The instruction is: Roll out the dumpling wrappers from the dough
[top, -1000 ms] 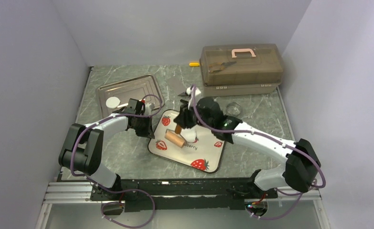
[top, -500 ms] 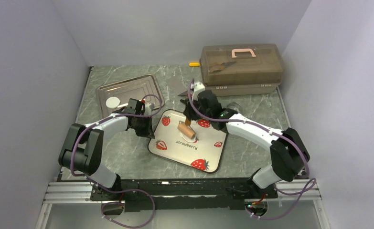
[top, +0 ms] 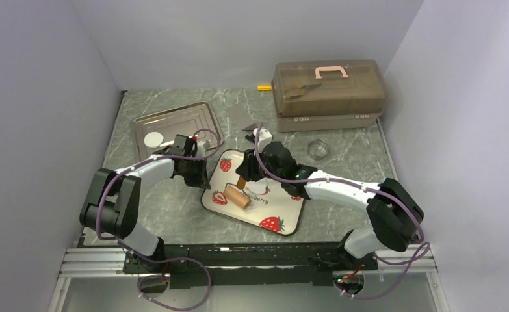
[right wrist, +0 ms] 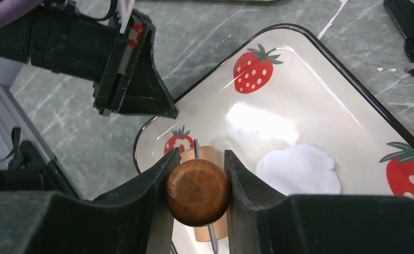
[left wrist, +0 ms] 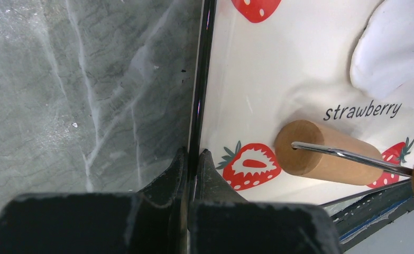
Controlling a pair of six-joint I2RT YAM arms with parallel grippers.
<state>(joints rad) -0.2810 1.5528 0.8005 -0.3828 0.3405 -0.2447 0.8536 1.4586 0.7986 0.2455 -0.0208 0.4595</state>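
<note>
1. Right tool (right wrist: pixel 200 164): jaws narrow, clamped on the roller handle (right wrist: pixel 198 193).
2. Below it, the roller (left wrist: pixel 321 154) sits a little left of the middle of the strawberry plate (right wrist: pixel 294 69).
3. The dough (right wrist: pixel 299 170), a flattened white patch mid-plate, lies broadside to the roller's long axis, and we see a gap between them.
4. Left tool (left wrist: pixel 190 161): pinched shut on the plate's left rim, on the desk side.

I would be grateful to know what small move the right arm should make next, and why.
Probably roll the roller onto the dough: it sits beside the patch, held by the right tool, while the left tool pinches the plate rim.
</note>
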